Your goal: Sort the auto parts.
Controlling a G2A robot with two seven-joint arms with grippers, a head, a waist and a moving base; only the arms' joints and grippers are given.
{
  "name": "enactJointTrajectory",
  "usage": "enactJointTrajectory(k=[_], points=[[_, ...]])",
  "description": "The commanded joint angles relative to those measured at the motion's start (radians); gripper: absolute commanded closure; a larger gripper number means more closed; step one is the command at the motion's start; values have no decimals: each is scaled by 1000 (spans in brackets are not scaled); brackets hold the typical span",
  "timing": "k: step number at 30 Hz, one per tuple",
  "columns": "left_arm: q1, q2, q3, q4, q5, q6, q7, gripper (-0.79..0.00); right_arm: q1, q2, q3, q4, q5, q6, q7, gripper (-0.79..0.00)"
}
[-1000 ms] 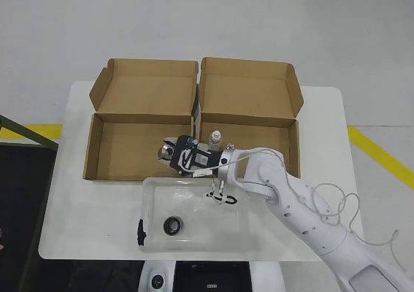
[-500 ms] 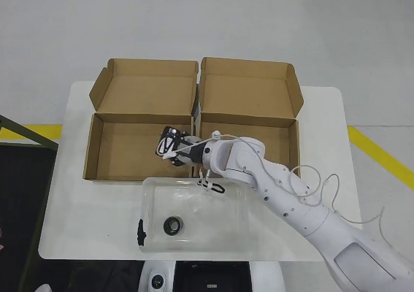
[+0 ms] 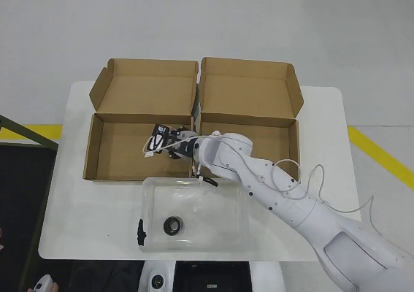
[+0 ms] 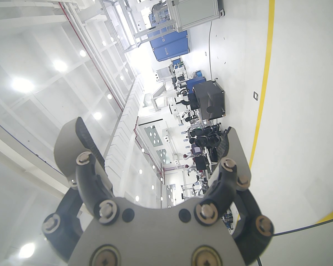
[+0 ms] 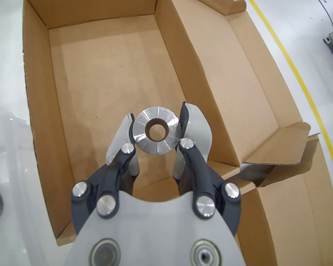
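Shiny holed steel disc (image 5: 156,147), likely heavy and slick, held across its rim by right claw (image 5: 156,125) over left brown cardboard box (image 5: 100,70); left claw (image 4: 154,134) wide.

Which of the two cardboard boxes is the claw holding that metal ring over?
The left-hand box in the top view: the right gripper holds the ring above its bare floor. The other box sits beside it, away from the ring.
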Motion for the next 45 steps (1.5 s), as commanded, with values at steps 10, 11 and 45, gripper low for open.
enactJointTrajectory(k=[10, 11, 45], points=[[0, 0, 0, 0, 0, 0, 0, -785, 45, -48, -30, 126, -27, -4, 49, 0], [0, 0, 0, 0, 0, 0, 0, -785, 44, -50, -32, 135, -33, -4, 46, 0], [0, 0, 0, 0, 0, 0, 0, -785, -132, 0, 164, -230, -74, -247, 63, -585]])
